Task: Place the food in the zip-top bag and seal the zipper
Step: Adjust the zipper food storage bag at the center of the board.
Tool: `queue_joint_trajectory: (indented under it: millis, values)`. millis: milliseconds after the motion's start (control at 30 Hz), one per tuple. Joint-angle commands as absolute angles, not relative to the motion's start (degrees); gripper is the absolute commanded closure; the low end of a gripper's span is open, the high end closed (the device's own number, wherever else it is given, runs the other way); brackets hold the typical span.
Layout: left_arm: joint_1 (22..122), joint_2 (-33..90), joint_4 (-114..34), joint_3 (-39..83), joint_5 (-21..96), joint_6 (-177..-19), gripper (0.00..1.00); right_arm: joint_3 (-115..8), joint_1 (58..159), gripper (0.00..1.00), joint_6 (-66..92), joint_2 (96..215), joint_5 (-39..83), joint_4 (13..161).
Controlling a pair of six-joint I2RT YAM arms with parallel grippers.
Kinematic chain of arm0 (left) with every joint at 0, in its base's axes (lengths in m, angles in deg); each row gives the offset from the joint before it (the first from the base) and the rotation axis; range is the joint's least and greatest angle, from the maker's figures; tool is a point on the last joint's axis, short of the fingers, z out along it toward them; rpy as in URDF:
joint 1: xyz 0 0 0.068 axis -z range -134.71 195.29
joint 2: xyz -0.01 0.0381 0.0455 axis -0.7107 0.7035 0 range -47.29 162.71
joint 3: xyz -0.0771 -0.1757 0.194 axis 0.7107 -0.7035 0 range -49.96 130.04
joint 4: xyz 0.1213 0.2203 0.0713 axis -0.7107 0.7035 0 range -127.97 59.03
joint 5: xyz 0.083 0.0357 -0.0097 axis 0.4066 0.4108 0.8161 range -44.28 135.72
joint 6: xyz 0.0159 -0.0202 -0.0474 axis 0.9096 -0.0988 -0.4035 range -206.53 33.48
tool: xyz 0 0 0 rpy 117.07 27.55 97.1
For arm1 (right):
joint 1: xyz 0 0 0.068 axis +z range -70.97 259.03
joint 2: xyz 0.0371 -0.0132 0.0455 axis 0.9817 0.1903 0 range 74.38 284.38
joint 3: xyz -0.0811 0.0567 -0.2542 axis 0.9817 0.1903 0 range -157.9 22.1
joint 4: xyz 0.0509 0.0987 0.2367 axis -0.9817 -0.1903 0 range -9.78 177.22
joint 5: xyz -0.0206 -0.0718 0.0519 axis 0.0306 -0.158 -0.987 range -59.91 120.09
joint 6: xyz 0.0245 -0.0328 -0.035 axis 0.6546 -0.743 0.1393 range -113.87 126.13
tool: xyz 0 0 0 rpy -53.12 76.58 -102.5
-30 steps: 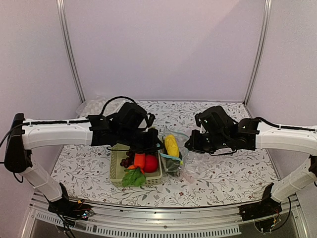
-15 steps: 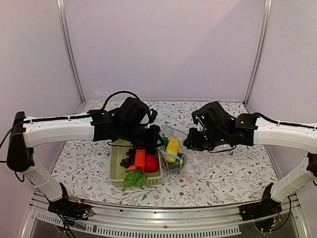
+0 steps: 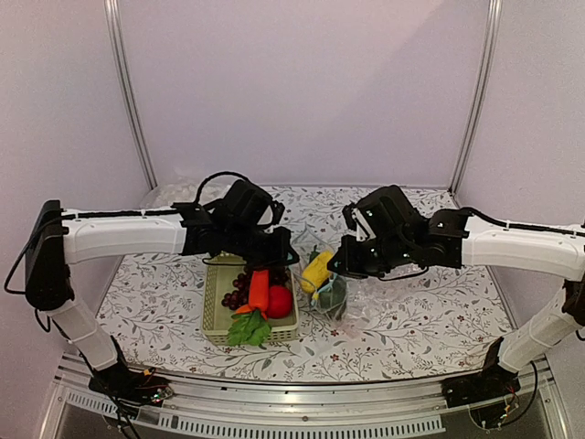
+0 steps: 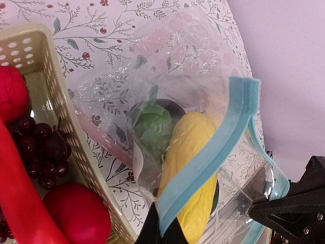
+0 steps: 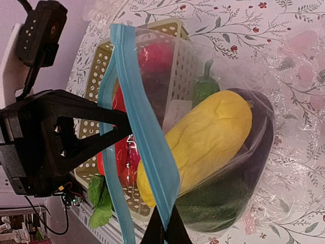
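Note:
The clear zip-top bag [image 3: 331, 294] hangs between my two grippers, just right of the basket. It holds the yellow corn cob [image 3: 317, 270], a dark green vegetable [image 5: 228, 201] and a dark purple eggplant [image 5: 263, 127]. My left gripper [image 4: 161, 235] is shut on one side of the light-blue zipper strip [image 4: 213, 160]. My right gripper [image 5: 165, 235] is shut on the other side of the zipper strip [image 5: 144, 140]. The mouth gapes open between the two strips. The corn cob [image 4: 190, 162] lies across the mouth, with a green leafy top [image 4: 152, 122] behind it.
The pale green mesh basket [image 3: 212, 311] stands left of the bag and holds a carrot [image 3: 259, 291], a red fruit [image 3: 280, 301], dark grapes [image 3: 236, 297] and a green leafy piece [image 3: 245, 329]. Bubbly clear plastic [image 3: 174, 195] lies at the back left.
Both grippers have drawn closer together. The corn cob has tilted from fairly upright to a diagonal lean inside the bag.

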State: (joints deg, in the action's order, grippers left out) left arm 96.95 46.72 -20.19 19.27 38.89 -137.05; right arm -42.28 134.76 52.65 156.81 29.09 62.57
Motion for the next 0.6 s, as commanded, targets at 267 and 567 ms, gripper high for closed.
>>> queue_joint_trajectory:
  millis: [267, 567]
  values:
    - [95.3, 48.1, -22.3, 21.3, 36.4, -133.1, 0.99, -41.6, 134.5, 0.99, 53.2, 157.6, 27.8, 65.7]
    - [95.0, 45.0, -25.3, 17.9, 33.8, -133.6, 0.97, -41.5, 134.4, 0.99, 53.1, 156.0, 28.4, 65.0]
